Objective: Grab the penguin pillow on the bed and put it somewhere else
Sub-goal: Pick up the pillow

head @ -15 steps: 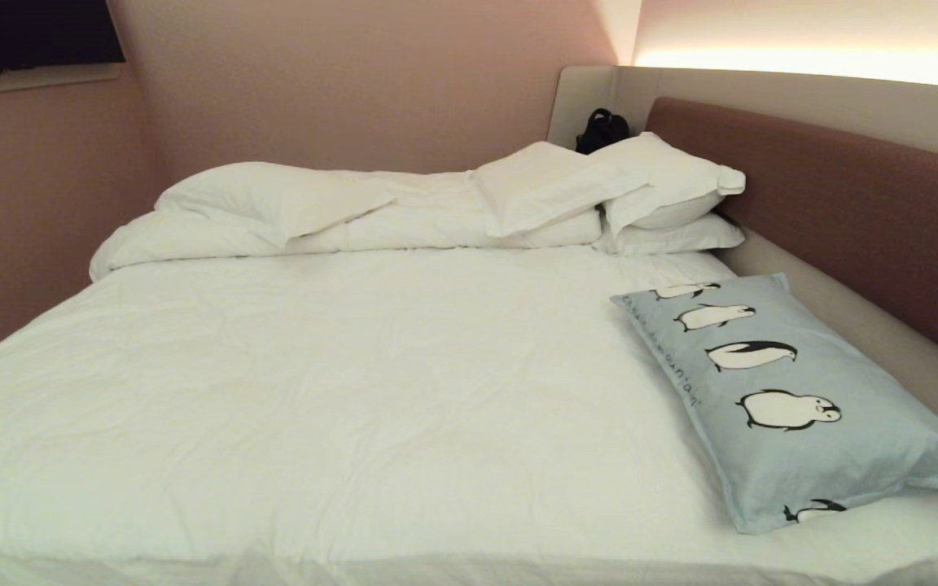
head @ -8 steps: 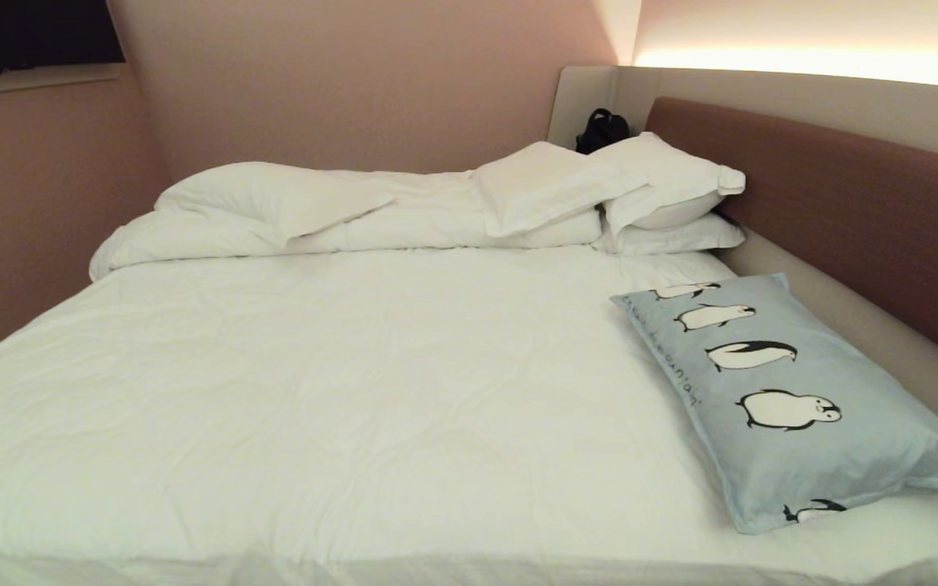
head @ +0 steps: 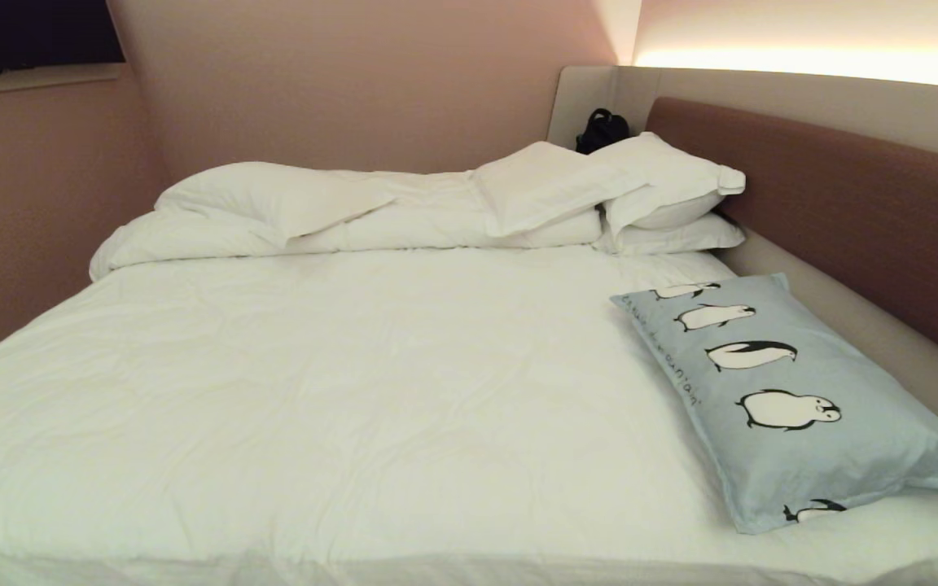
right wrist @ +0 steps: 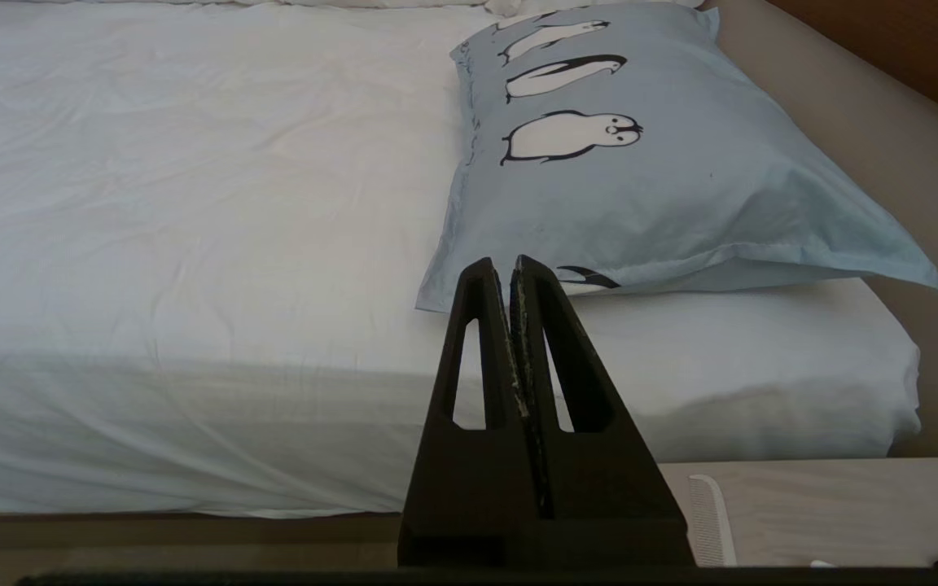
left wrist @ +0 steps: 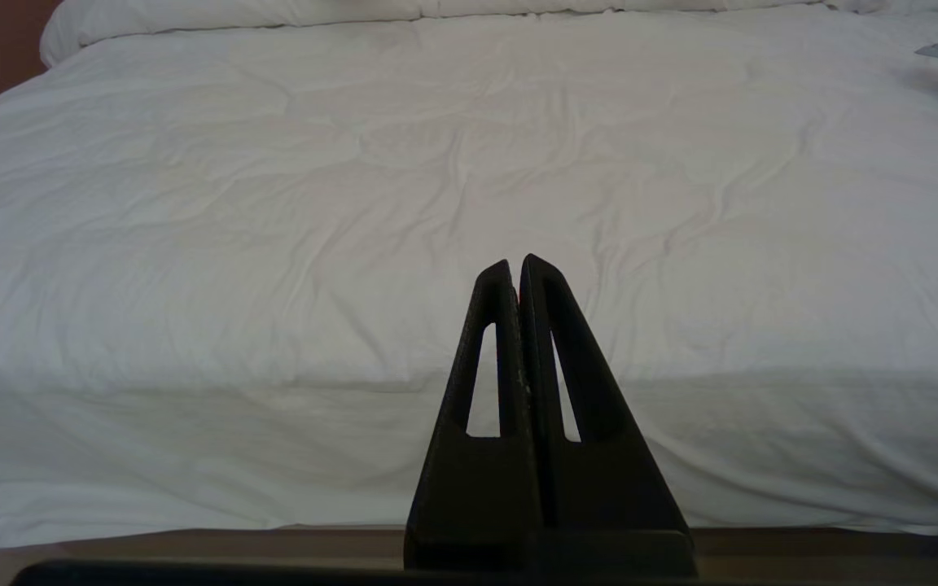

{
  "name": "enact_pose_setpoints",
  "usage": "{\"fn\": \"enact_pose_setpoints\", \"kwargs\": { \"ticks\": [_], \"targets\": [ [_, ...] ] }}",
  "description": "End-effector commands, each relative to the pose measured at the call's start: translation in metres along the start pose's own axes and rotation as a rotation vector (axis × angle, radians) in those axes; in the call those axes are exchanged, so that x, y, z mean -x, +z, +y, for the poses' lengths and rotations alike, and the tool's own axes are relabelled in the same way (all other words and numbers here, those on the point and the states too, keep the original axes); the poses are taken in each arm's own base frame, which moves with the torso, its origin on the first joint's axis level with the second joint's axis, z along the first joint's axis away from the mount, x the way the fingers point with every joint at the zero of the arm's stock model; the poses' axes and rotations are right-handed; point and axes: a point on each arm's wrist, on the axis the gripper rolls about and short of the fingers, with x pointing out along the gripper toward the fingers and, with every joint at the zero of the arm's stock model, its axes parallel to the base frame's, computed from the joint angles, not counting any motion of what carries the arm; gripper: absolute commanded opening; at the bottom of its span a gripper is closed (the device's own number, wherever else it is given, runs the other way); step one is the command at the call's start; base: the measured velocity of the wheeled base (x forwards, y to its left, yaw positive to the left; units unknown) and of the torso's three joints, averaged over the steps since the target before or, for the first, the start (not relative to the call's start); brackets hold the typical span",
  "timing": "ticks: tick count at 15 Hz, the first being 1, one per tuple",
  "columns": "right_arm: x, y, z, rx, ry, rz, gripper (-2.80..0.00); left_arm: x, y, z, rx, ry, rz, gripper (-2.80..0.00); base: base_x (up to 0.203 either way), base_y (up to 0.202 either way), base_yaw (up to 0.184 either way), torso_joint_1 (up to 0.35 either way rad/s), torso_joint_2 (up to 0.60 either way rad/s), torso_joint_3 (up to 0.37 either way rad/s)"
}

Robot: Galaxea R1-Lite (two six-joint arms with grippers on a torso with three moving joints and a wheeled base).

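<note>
Wrist views: both end effectors (empty) pinched closed.

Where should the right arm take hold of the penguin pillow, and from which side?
Probably the near corner of the pillow, where its flat flange lies on the sheet at the bed edge, coming in from the foot side. The right gripper already faces that corner, jaws shut, so it must open first. The thin flange suits a pinch better than the plump middle.

Bare sheet beside penguin pillow (headboard behind).
</note>
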Motion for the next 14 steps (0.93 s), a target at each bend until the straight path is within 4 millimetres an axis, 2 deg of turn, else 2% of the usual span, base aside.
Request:
{"fn": "enact_pose_setpoints", "kwargs": {
  "ticks": [1, 14],
  "targets": [
    [0.0000, 0.0000, 0.0000, 0.001, 0.001, -0.001, -2.80, 0.0000, 0.0001, 0.0000, 0.001, 0.001, -0.001, -2.80, 0.000, 0.000, 0.000, 0.000, 0.00, 0.000],
    [0.0000, 0.0000, 0.0000, 0.001, 0.001, -0.001, -2.80, 0.0000, 0.0001, 0.0000, 0.001, 0.001, -0.001, -2.80, 0.000, 0.000, 0.000, 0.000, 0.00, 0.000]
  ]
}}
